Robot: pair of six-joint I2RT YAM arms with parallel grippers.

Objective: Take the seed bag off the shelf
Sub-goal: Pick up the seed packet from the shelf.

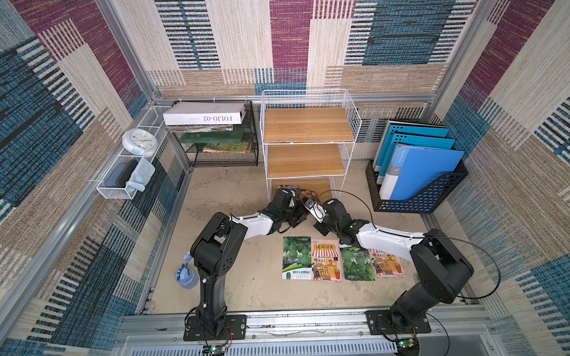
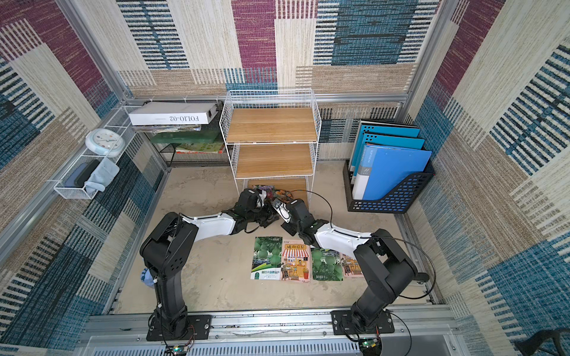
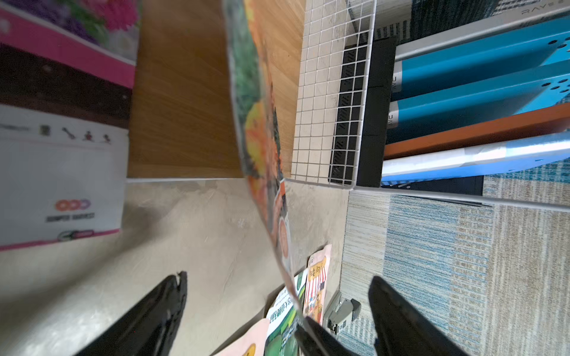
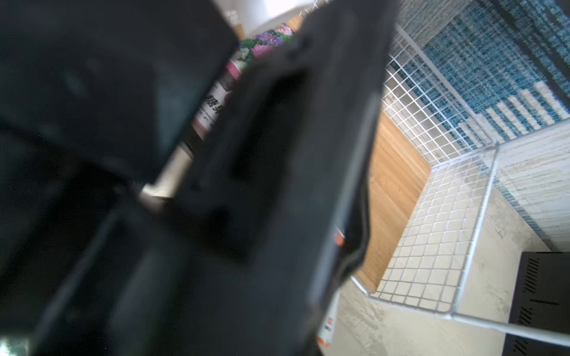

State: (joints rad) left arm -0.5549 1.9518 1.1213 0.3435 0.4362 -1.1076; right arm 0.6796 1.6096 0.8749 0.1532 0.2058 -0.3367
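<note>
Just below the middle of both top views, the two arms meet at the front of the white wire shelf [image 1: 351, 111] [image 2: 316, 117], at its lowest wooden board. The seed bag [image 1: 311, 194] [image 2: 283, 194], printed with orange flowers, sits there at the front edge of that board. In the left wrist view the seed bag [image 3: 262, 138] shows almost edge-on, running from over the board at the top of the frame out past the shelf's front wire and over the beige surface [image 1: 246, 200]. The left gripper [image 3: 277, 277] has its jaws spread wide, one on each side of the bag and touching neither face. The right gripper [image 3: 308, 331] has its jaws pressed together on the bag's lower end. A second bag [image 3: 61, 172] with pink and purple flowers lies flat on the same board at the left of that frame. Four printed packets [image 1: 327, 260] lie in a row on the surface, lower in the top views. Blue folders [image 1: 416, 172] stand at right.
</note>
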